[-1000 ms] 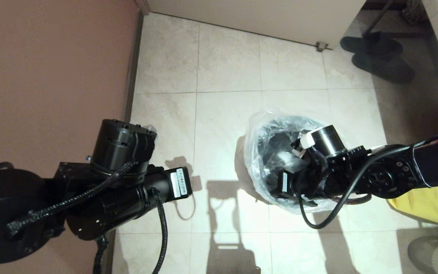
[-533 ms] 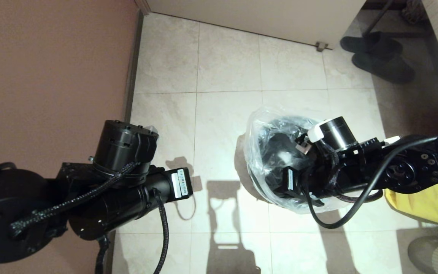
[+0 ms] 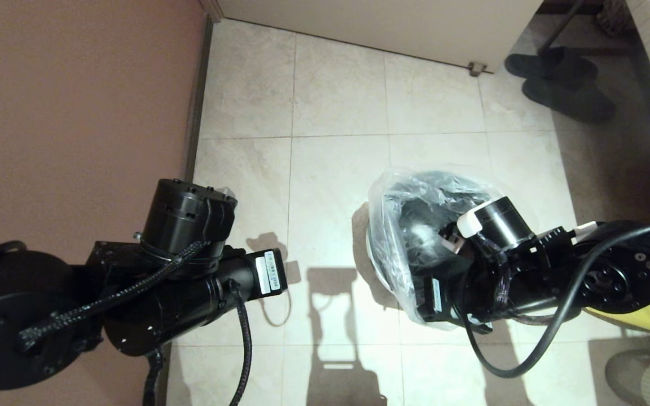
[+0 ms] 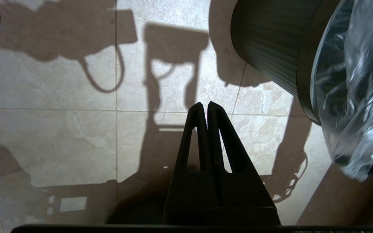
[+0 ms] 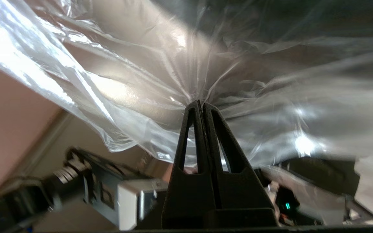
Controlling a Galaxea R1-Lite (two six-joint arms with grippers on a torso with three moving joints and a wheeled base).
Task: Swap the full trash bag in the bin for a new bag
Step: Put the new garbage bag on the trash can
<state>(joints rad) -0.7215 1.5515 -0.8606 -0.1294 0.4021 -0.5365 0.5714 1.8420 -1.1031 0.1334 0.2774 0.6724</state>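
The bin (image 3: 371, 256) stands on the tiled floor, right of centre in the head view; only a strip of its light rim shows. The clear, crinkly new bag (image 3: 404, 203) lies loosely over its mouth and hangs past its near side. The left wrist view shows the bin's ribbed wall (image 4: 264, 48) and the new bag (image 4: 358, 97) draped over the rim. My right gripper (image 5: 201, 103) is shut on a pinch of the new bag (image 5: 147, 74), with folds fanning out from its tips. My right arm (image 3: 528, 265) lies over the bin. My left gripper (image 4: 207, 104) is shut on nothing, well above the floor left of the bin.
An opaque yellow bag (image 3: 641, 321) lies at the right edge under my right arm. Dark slippers (image 3: 562, 84) sit at the back right near a doorstop (image 3: 476, 69). A reddish wall (image 3: 77, 113) runs along the left. A striped object (image 3: 649, 378) is at the bottom right.
My right arm has drawn back toward me with the bag in its grip, and the plastic now hangs lower over the bin's near side. The left arm has hardly moved.
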